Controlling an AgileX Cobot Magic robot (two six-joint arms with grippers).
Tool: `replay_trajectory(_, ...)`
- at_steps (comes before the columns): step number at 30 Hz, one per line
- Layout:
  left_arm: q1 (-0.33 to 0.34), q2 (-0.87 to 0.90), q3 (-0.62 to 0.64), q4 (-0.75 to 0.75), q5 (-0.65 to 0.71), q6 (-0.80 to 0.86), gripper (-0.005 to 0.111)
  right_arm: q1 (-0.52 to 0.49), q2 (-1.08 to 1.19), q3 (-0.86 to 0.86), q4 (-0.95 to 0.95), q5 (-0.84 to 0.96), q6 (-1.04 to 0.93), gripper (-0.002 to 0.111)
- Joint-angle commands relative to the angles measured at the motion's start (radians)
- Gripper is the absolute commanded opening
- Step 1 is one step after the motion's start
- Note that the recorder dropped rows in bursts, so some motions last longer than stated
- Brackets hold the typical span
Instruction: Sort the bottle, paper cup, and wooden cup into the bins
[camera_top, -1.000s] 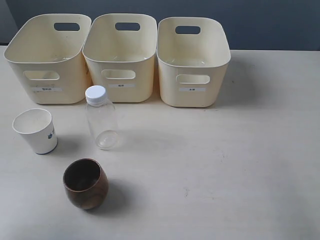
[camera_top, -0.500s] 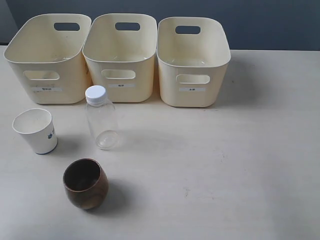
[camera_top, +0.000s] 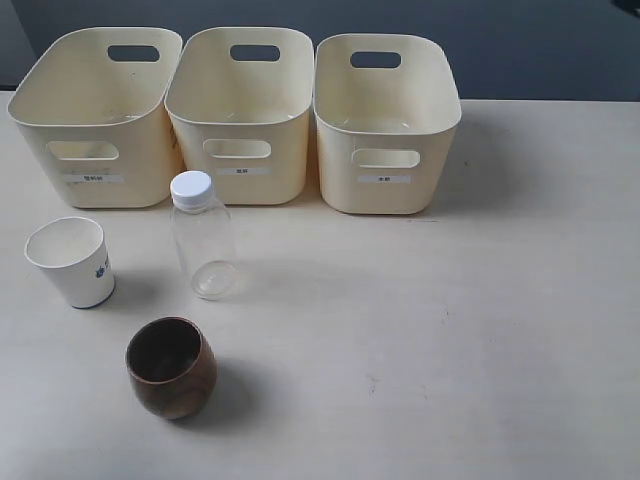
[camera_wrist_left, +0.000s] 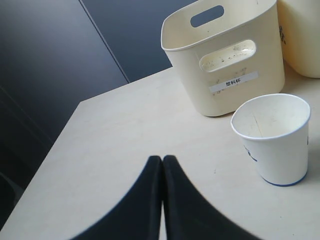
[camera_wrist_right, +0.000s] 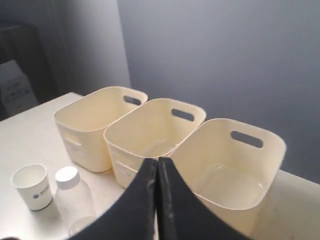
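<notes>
Three cream bins stand in a row at the back: left bin (camera_top: 95, 120), middle bin (camera_top: 240, 110), right bin (camera_top: 385, 125). The clear bottle (camera_top: 203, 240) with a white cap stands upright in front of the middle bin. To its left stands the white paper cup (camera_top: 72, 262), and the dark wooden cup (camera_top: 171, 367) sits nearer the front. Only a bit of my right arm shows in the exterior view, at the top right corner. My left gripper (camera_wrist_left: 162, 160) is shut and empty over bare table, beside the paper cup (camera_wrist_left: 274, 137). My right gripper (camera_wrist_right: 157, 162) is shut and empty, high up to the right of the bins.
The beige table (camera_top: 450, 330) stretches wide to the right of the objects. A dark wall (camera_top: 540, 45) runs behind the bins. In the left wrist view the table's edge (camera_wrist_left: 60, 135) drops off near the left bin (camera_wrist_left: 225, 55).
</notes>
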Motion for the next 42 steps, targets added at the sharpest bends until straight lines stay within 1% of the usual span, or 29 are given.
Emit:
replay_trajectory(1, -0.005, -0.003, 0.004, -0.001, 0.003, -0.003, 0.000, 0.135, 0.104, -0.035, 0.008, 0.017, -0.112, -0.001)
replay_trajectory(2, -0.005, -0.003, 0.004, -0.001, 0.003, -0.003, 0.000, 0.186, 0.127, -0.039, 0.008, -0.002, -0.144, -0.001)
replay_trajectory(3, -0.005, -0.003, 0.004, -0.001, 0.003, -0.003, 0.000, 0.266, 0.159, -0.046, -0.006, -0.036, -0.170, -0.001)
replay_trajectory(4, -0.005, -0.003, 0.004, -0.001, 0.003, -0.003, 0.000, 0.365, 0.198, -0.058, -0.060, -0.106, -0.173, -0.001)
replay_trajectory(5, -0.005, -0.003, 0.004, -0.001, 0.003, -0.003, 0.000, 0.429, 0.225, -0.065, -0.101, -0.154, -0.173, -0.001)
replay_trajectory(9, -0.005, -0.003, 0.004, -0.001, 0.003, -0.003, 0.000, 0.645, 0.346, -0.103, -0.235, -0.281, -0.169, -0.001)
replay_trajectory(12, -0.005, -0.003, 0.004, -0.001, 0.003, -0.003, 0.000, 0.763, 0.451, -0.160, -0.285, -0.292, -0.157, -0.001)
replay_trajectory(16, -0.005, -0.003, 0.004, -0.001, 0.003, -0.003, 0.000, 0.872, 0.602, -0.244, -0.335, -0.318, -0.117, -0.001)
replay_trajectory(18, -0.005, -0.003, 0.004, -0.001, 0.003, -0.003, 0.000, 0.914, 0.680, -0.281, -0.377, -0.338, -0.108, -0.001)
replay_trajectory(21, -0.005, -0.003, 0.004, -0.001, 0.003, -0.003, 0.000, 0.950, 0.780, -0.329, -0.432, -0.343, -0.072, -0.001)
replay_trajectory(25, -0.005, -0.003, 0.004, -0.001, 0.003, -0.003, 0.000, 0.975, 0.877, -0.371, -0.490, -0.340, -0.034, -0.001)
replay_trajectory(27, -0.005, -0.003, 0.004, -0.001, 0.003, -0.003, 0.000, 0.975, 0.910, -0.383, -0.498, -0.306, -0.031, 0.002)
replay_trajectory(28, -0.005, -0.003, 0.004, -0.001, 0.003, -0.003, 0.000, 0.975, 0.920, -0.388, -0.498, -0.284, -0.031, 0.005)
replay_trajectory(29, -0.005, -0.003, 0.004, -0.001, 0.003, -0.003, 0.000, 0.975, 0.929, -0.396, -0.498, -0.251, -0.031, 0.012)
replay_trajectory(31, -0.005, -0.003, 0.004, -0.001, 0.003, -0.003, 0.000, 0.977, 0.939, -0.398, -0.472, -0.208, -0.031, 0.031)
replay_trajectory(33, -0.005, -0.003, 0.004, -0.001, 0.003, -0.003, 0.000, 0.986, 0.943, -0.398, -0.456, -0.189, -0.031, 0.054)
replay_trajectory(35, -0.005, -0.003, 0.004, -0.001, 0.003, -0.003, 0.000, 1.007, 0.944, -0.398, -0.434, -0.186, -0.031, 0.069)
replay_trajectory(36, -0.005, -0.003, 0.004, -0.001, 0.003, -0.003, 0.000, 1.022, 0.944, -0.398, -0.434, -0.187, -0.031, 0.069)
replay_trajectory(40, -0.005, -0.003, 0.004, -0.001, 0.003, -0.003, 0.000, 1.094, 0.944, -0.400, -0.470, -0.191, -0.050, 0.062)
replay_trajectory(42, -0.005, -0.003, 0.004, -0.001, 0.003, -0.003, 0.000, 1.118, 0.944, -0.400, -0.489, -0.207, -0.050, 0.062)
